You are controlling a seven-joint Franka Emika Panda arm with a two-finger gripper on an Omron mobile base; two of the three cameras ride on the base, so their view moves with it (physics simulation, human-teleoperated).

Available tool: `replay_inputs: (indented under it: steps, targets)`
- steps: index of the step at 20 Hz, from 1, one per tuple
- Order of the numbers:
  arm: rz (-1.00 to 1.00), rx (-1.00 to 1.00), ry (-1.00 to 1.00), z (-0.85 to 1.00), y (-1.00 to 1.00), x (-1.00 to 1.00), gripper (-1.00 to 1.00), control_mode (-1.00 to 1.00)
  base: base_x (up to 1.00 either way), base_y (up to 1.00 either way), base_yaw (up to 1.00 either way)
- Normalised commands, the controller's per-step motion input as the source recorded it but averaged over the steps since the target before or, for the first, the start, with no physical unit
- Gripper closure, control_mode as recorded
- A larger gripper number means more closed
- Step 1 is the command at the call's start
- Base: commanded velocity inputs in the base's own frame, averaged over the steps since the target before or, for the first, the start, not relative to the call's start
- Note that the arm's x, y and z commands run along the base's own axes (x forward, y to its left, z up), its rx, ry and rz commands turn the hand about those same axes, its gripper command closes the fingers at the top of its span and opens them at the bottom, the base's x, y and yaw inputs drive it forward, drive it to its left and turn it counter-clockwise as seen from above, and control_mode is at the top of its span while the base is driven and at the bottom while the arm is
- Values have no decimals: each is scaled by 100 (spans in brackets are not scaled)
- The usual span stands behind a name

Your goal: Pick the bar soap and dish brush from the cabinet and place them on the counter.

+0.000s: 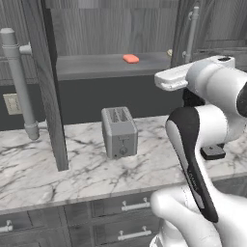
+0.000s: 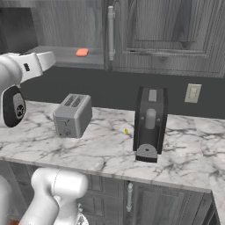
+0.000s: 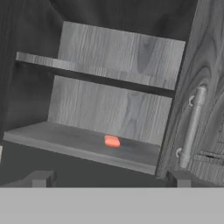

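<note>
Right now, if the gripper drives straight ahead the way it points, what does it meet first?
Probably the bar soap on the cabinet's lower shelf, or the back wall just behind it; nothing shows in between, though depth is unclear.

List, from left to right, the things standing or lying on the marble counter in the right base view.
Toaster → tiny yellow speck → tall dark coffee machine. All three rest on the counter.

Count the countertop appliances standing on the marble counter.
2: a silver toaster toward the left of the counter, and a dark coffee machine to its right. The arm may hide more in the left base view.
</note>
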Motion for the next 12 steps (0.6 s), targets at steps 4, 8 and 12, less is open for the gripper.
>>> replay_inputs:
  steps: [4, 8, 12]
  targets:
    - [-19, 6, 2, 27, -60, -9, -100, -100, 0, 0, 0]
    - [-16, 6, 0, 18, -56, -10, -100, -100, 0, 0, 0]
    - [-11, 4, 0, 4, -45, -8, -100, -100, 0, 0, 0]
